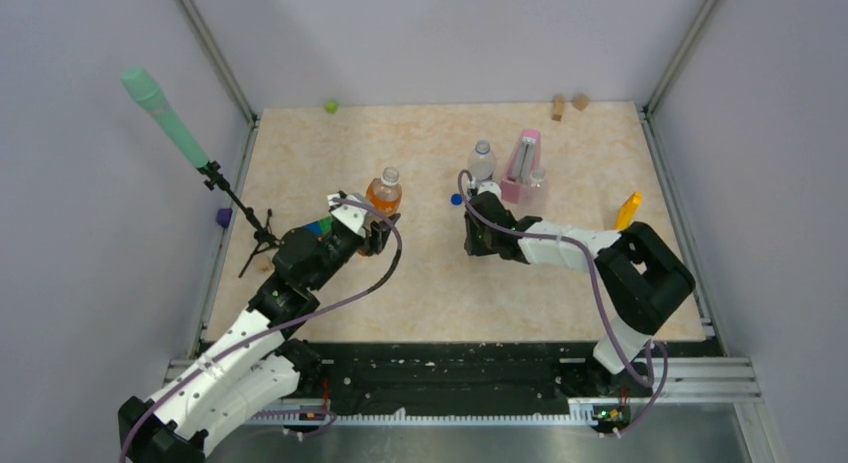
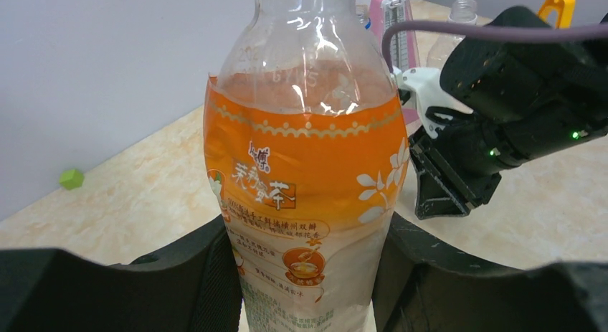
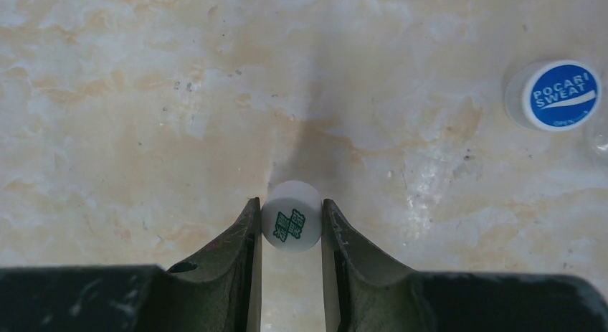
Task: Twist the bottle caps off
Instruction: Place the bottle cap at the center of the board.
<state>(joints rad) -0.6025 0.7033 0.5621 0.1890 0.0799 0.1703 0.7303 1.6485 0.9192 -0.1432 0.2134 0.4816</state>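
Right gripper (image 3: 290,210) pinches a smooth white screw cap (image 3: 291,228) with green print over the mottled beige tabletop (image 3: 143,95); left gripper (image 2: 307,282) clamps the glossy, orange-labelled tea bottle (image 2: 305,174) upright. Judged step: set the cap down, lowering it flat before letting go so the round piece cannot roll, beside the blue Pocari Sweat cap (image 3: 561,95) lying farther off.

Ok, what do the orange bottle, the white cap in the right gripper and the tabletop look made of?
The orange bottle looks like clear glossy plastic, going by its highlights, with a printed film label. The white cap is probably matte opaque plastic, with green print on top. The tabletop is a beige marble-patterned surface with a faint sheen; stone or laminate, unclear.
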